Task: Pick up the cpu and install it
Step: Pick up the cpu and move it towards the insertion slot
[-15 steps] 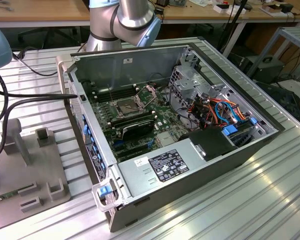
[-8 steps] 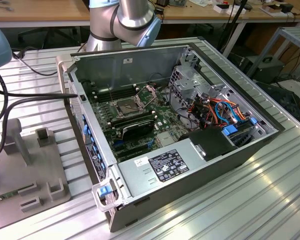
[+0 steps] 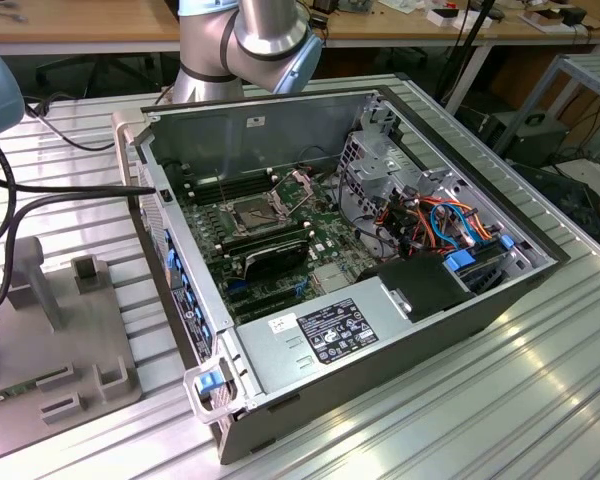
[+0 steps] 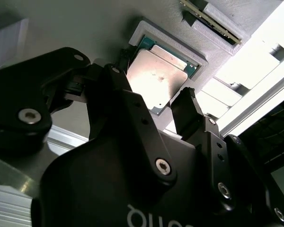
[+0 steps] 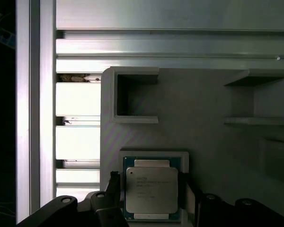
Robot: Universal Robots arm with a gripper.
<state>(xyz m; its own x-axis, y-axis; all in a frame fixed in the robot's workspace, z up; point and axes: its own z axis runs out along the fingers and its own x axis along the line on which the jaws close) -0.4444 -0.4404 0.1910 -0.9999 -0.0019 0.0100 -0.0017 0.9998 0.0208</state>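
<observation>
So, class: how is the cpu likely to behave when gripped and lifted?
The cpu looks like a flat, rigid slab, so probably won't flex. Its surface shines, so it may be slippery. Lying flat in its recess, it shouldn't roll.

I'm seeing a ribbed aluminium table [image 3: 480,410] catching bright glare near its front edge; past its far edge runs a wooden bench [image 3: 80,22], and, exterior view's right, a grey frame [image 3: 592,70], possibly shelving.

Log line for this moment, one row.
phase: pre-grasp | gripper: open, fingers either side of cpu | cpu: seated in gray fixture pocket
</observation>
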